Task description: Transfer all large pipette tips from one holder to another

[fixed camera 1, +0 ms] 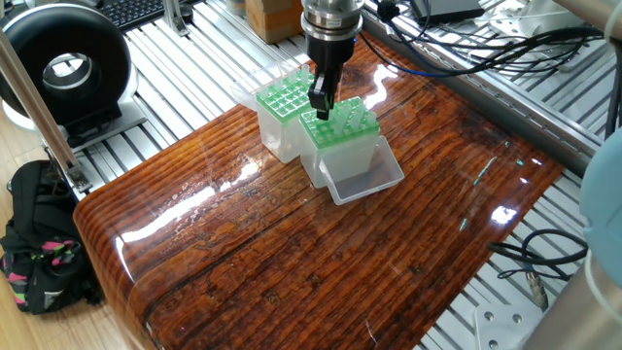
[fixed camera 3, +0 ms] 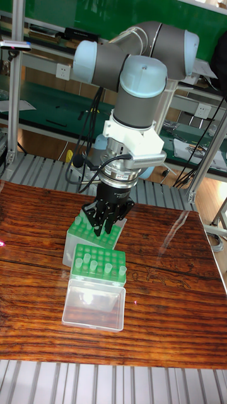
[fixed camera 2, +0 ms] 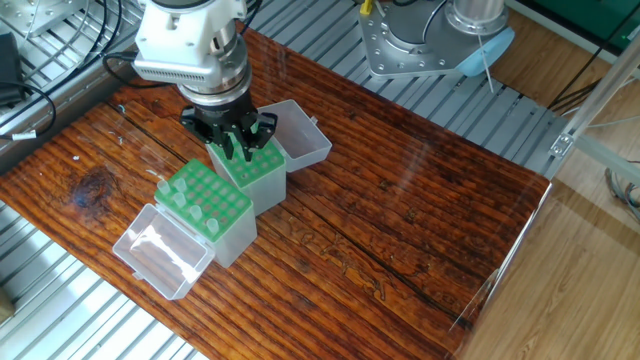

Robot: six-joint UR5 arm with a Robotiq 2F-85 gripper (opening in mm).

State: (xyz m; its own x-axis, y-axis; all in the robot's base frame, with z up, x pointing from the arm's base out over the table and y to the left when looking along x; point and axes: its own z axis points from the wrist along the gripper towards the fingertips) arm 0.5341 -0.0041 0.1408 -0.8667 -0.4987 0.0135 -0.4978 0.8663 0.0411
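Two clear holders with green grid tops stand side by side. My gripper (fixed camera 1: 319,103) (fixed camera 2: 236,151) (fixed camera 3: 104,230) hangs low over the corner of the holder (fixed camera 1: 337,124) (fixed camera 2: 256,166) (fixed camera 3: 78,236) whose open lid (fixed camera 1: 365,176) (fixed camera 2: 296,135) lies on the robot's side. Its dark fingers are drawn close together, and I can make out no tip between them. The other holder (fixed camera 1: 280,101) (fixed camera 2: 208,202) (fixed camera 3: 99,261) carries several large pipette tips (fixed camera 2: 180,196) (fixed camera 3: 94,266), whitish and standing upright. More whitish tips (fixed camera 1: 354,116) show on the holder under the gripper.
A second open lid (fixed camera 2: 160,250) (fixed camera 3: 94,304) lies flat in front of the tip-bearing holder. The glossy wooden tabletop (fixed camera 1: 292,253) is ringed by aluminium rails. Cables (fixed camera 1: 457,39) and a cardboard box (fixed camera 1: 272,15) sit behind; a black round device (fixed camera 1: 63,68) stands at the left.
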